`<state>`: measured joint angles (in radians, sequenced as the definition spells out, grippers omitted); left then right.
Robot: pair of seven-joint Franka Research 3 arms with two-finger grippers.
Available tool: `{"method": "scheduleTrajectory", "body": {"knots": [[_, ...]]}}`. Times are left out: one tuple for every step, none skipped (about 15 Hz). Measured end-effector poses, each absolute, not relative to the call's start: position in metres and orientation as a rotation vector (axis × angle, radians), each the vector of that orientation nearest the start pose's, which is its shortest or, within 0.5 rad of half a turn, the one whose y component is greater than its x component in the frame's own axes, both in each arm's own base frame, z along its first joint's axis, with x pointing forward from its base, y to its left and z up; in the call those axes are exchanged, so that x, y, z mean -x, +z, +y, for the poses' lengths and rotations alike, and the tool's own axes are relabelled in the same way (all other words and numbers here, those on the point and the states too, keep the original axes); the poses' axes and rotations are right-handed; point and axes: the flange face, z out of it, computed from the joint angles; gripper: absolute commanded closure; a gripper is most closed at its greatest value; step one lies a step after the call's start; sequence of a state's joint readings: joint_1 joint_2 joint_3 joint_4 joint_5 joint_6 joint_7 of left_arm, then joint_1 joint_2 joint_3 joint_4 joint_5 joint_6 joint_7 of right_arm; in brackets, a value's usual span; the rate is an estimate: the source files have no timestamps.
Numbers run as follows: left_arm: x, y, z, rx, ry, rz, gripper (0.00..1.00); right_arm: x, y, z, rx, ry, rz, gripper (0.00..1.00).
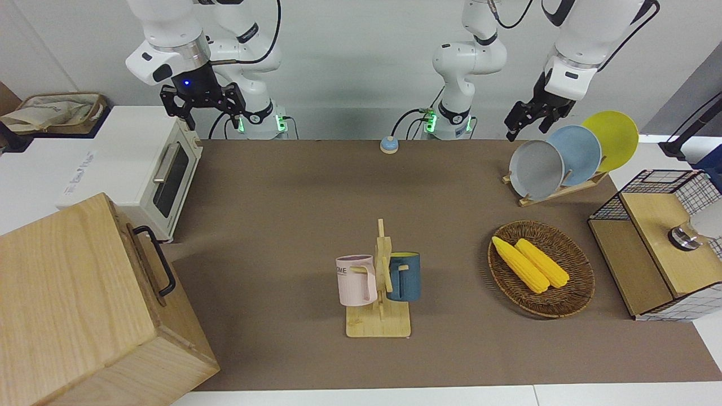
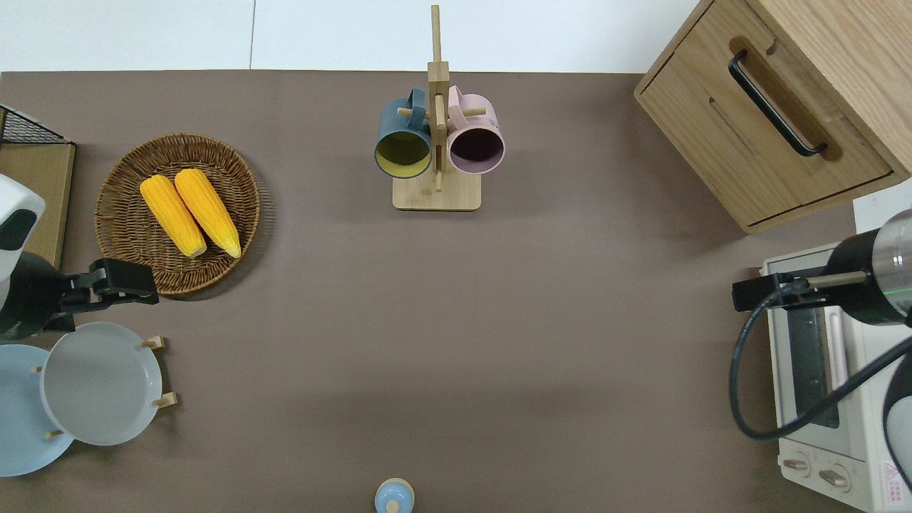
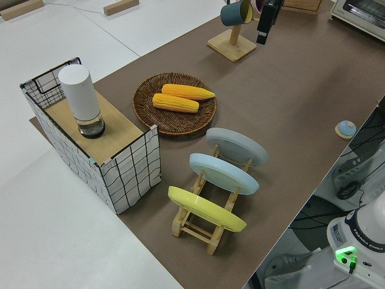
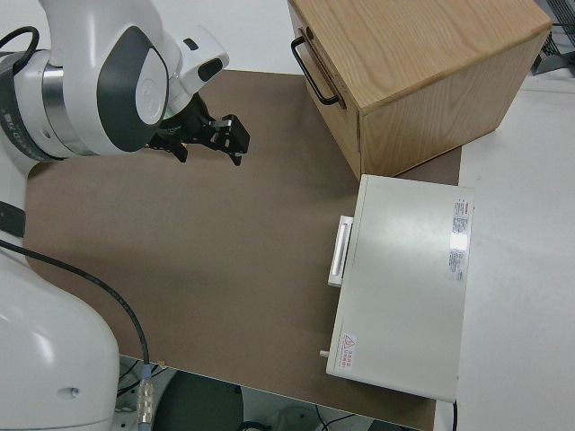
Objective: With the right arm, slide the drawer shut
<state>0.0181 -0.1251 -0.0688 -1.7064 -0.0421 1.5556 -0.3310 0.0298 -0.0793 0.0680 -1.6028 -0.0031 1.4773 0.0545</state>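
Drawer [image 2: 773,135] position relative to the oak cabinet [image 1: 73,304]: it sits in the cabinet's front, black bar handle [image 2: 776,103] facing the mug rack [image 2: 436,142]. Your front panel looks nearly flush, with only a thin dark seam along its edges, so little or no travel appears to remain. Your right gripper [image 1: 203,104] hangs above the mat in front of the toaster oven [image 1: 144,169], the cabinet's neighbour on the robots' side, well apart from the handle, fingers spread and holding nothing. The left arm is parked.
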Motion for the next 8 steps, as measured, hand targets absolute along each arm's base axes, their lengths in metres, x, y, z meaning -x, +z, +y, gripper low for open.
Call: {"method": "scheduleTrajectory", "body": {"knots": [[-0.5116, 0.6260, -0.0328, 3.138, 0.050, -0.444, 0.01, -0.5172, 0.6441, 0.0531, 3.152, 0.072, -0.071, 0.015], [-0.5116, 0.6260, -0.0328, 3.138, 0.051, -0.444, 0.01, -0.5170, 0.6442, 0.0549, 3.152, 0.071, -0.077, 0.015], [-0.5116, 0.6260, -0.0328, 3.138, 0.051, -0.444, 0.01, -0.5168, 0.6449, 0.0568, 3.152, 0.069, -0.083, 0.015], [-0.5116, 0.6260, -0.0328, 3.138, 0.051, -0.444, 0.01, -0.5168, 0.6455, 0.0575, 3.152, 0.066, -0.085, 0.015], [-0.5116, 0.6260, -0.0328, 3.138, 0.051, -0.444, 0.01, -0.5167, 0.6462, 0.0580, 3.152, 0.064, -0.086, 0.015], [-0.5116, 0.6260, -0.0328, 3.138, 0.051, -0.444, 0.01, -0.5167, 0.6464, 0.0582, 3.152, 0.063, -0.087, 0.015], [-0.5116, 0.6260, -0.0328, 3.138, 0.051, -0.444, 0.01, -0.5167, 0.6465, 0.0582, 3.152, 0.063, -0.087, 0.015], [-0.5116, 0.6260, -0.0328, 3.138, 0.051, -0.444, 0.01, -0.5167, 0.6465, 0.0582, 3.152, 0.063, -0.086, 0.015]]}}
